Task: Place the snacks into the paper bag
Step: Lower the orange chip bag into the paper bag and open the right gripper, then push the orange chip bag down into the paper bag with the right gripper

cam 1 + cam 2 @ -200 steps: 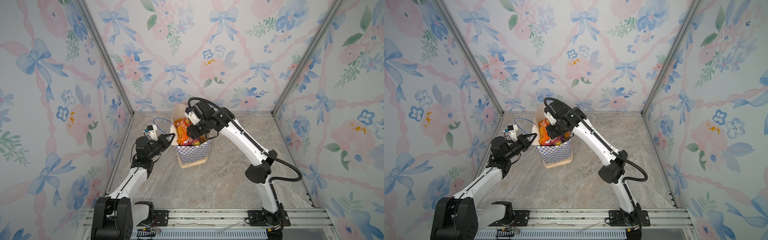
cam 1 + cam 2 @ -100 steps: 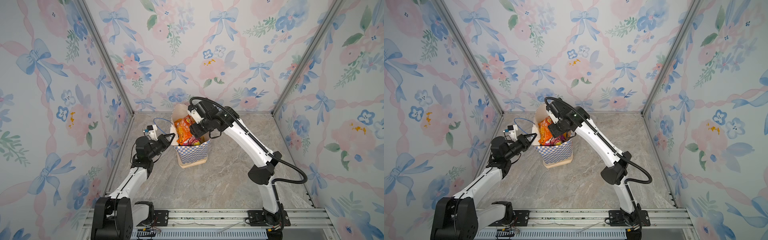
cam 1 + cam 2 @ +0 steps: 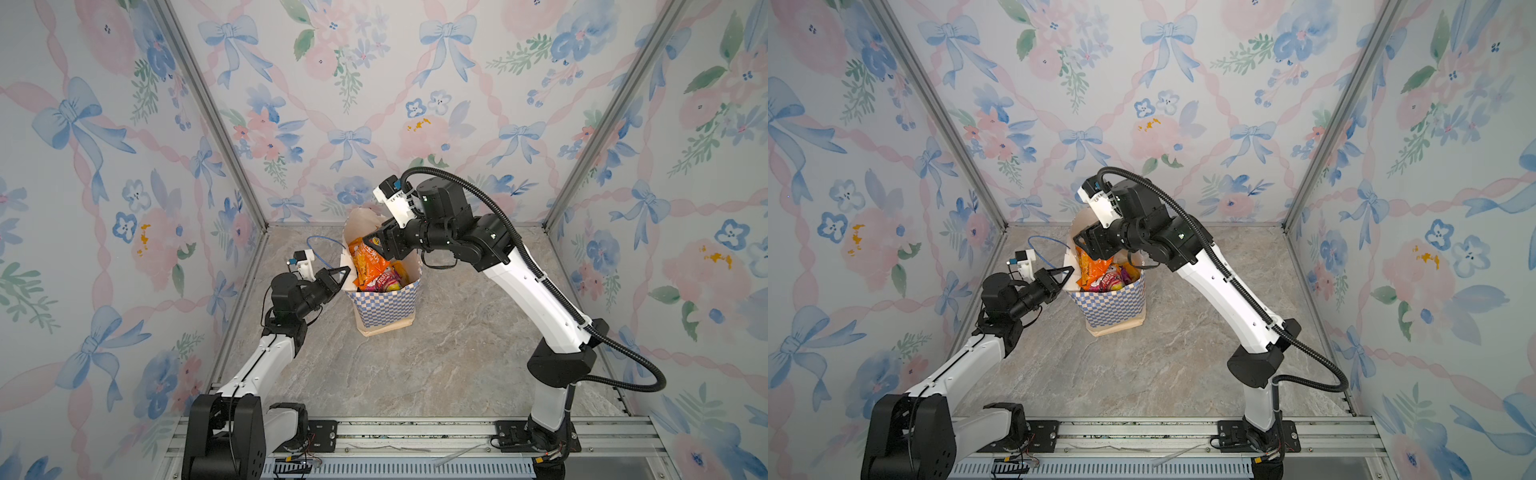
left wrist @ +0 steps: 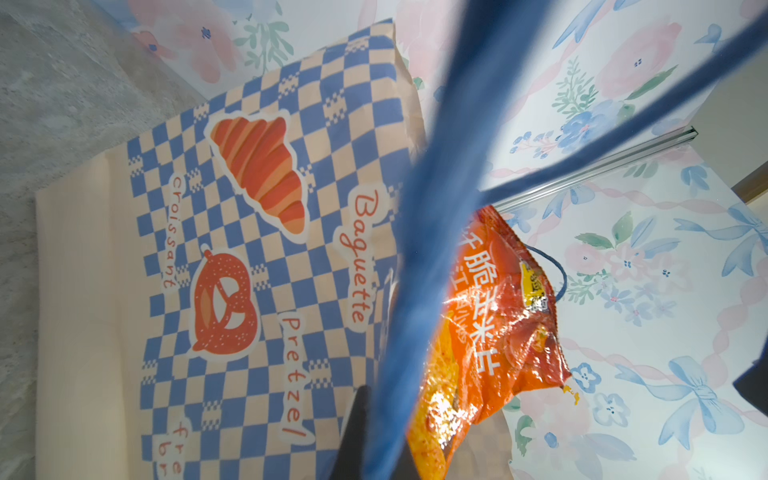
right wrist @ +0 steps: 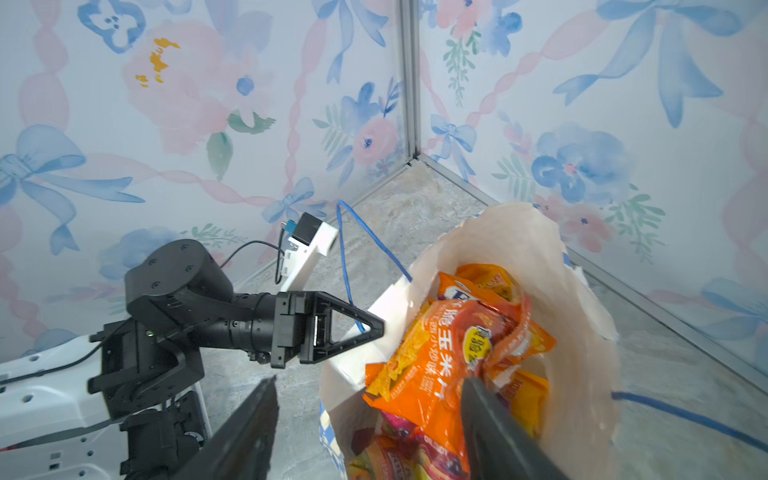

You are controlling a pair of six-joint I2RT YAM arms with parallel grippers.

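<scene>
Right gripper [image 3: 376, 244] had risen out of the bag mouth since a second earlier. Its jaws stood wide, gripping nothing, and one finger [image 5: 498, 428] crossed in front of the orange chip bag [image 5: 424, 365] in the right wrist view. Nearer the rail, left gripper [image 3: 343, 272] was pinched tight on the paper bag [image 3: 386, 305] at its left rim, beside a blue cord handle [image 3: 322, 245]. Bag stood upright on the marbled floor [image 3: 415, 374], left of centre. Snacks [image 3: 1100, 274] were piled inside, chip bag uppermost, a magenta pack [image 3: 384, 282] below it. Right gripper hovered over the far side of the opening in both top views.
</scene>
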